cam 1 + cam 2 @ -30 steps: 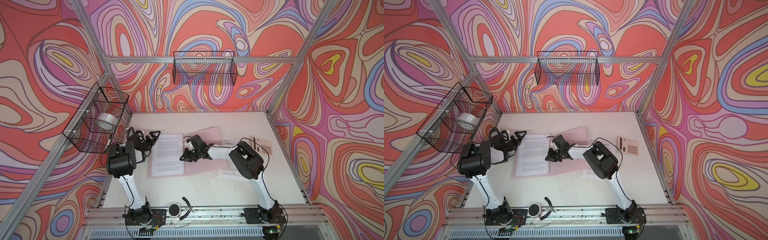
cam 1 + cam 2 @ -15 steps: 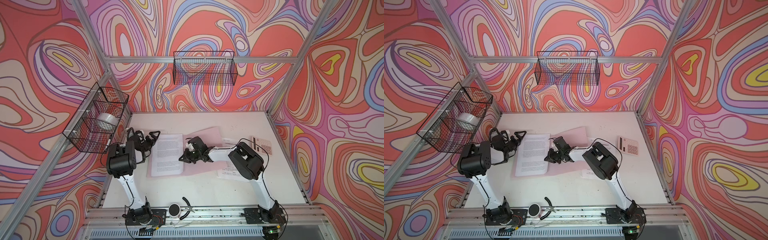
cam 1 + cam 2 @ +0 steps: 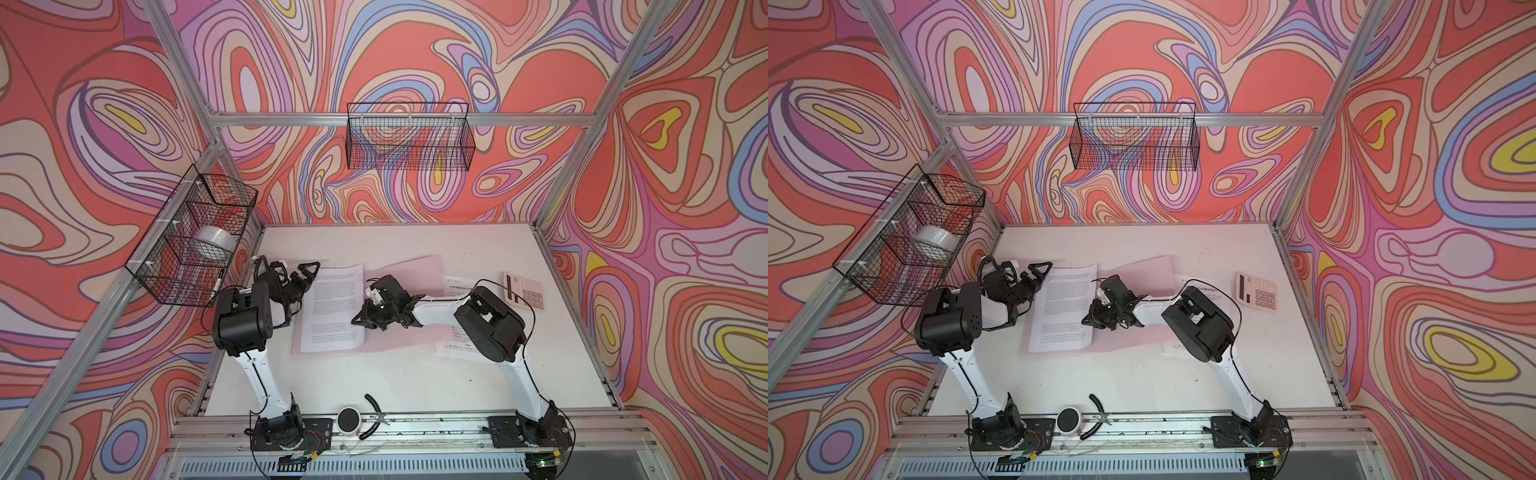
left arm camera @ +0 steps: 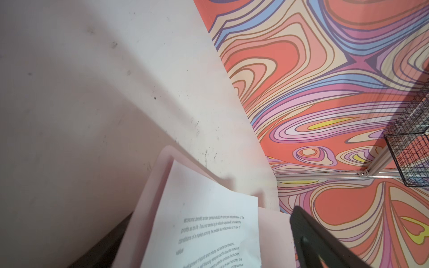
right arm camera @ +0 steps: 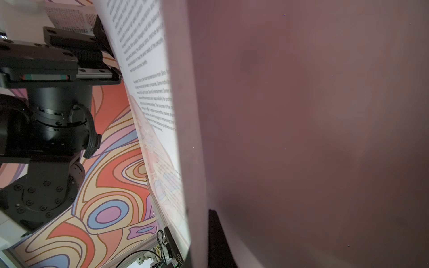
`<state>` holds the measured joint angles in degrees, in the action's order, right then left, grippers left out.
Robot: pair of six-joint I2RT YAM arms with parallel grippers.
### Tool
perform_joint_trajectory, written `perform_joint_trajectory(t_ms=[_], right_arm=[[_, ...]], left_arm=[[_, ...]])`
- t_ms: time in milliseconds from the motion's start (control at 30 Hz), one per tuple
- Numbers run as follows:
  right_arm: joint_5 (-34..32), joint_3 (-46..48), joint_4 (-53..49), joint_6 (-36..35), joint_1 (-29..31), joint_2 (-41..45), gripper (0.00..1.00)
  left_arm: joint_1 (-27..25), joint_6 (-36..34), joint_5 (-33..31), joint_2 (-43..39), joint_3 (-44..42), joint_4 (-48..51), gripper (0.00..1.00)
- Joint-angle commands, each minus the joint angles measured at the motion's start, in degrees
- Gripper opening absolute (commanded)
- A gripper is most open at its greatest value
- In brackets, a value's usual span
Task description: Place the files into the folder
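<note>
The pale pink folder [image 3: 403,274] [image 3: 1142,270] lies open in the middle of the table. One white printed file [image 3: 332,307] [image 3: 1063,307] rests on its left leaf. My right gripper [image 3: 356,322] [image 3: 1086,322] is turned on its side at that sheet's right edge, shut on the folder's right leaf [image 5: 301,116]. That leaf fills the right wrist view and hides all but one dark finger [image 5: 217,234]. My left gripper [image 3: 305,276] [image 4: 213,250] stands open at the sheet's far left corner [image 4: 204,208], holding nothing. One more file lies partly under the right arm.
A small pinkish keypad card [image 3: 524,290] [image 3: 1256,291] lies at the right. A wire basket [image 3: 166,266] with a white roll hangs on the left wall and another basket [image 3: 409,137] on the back wall. A black round puck [image 3: 348,419] sits on the front rail.
My right gripper has slid slightly left at the sheet's right edge, still shut. The sheet has shifted slightly left. The left arm has not moved.
</note>
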<state>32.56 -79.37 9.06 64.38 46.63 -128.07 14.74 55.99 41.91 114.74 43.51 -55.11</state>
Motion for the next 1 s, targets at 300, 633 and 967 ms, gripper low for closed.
perform_joint_trajectory(t_ms=[300, 633, 967], right_arm=[[-3.22, 2.29, -6.81, -5.39, -2.98, 5.73, 0.69], [-11.81, 5.22, -23.13, -17.75, -5.97, 19.01, 0.72], [-17.05, 12.36, -29.52, -27.42, -12.51, 23.92, 0.71]], left_arm=[[0.57, 5.84, 2.65, 1.04, -4.22, -8.63, 1.00], [0.55, 0.59, 1.71, -6.96, -6.30, 2.49, 1.00], [0.64, -18.96, -6.13, -22.02, 0.59, 43.30, 1.00]])
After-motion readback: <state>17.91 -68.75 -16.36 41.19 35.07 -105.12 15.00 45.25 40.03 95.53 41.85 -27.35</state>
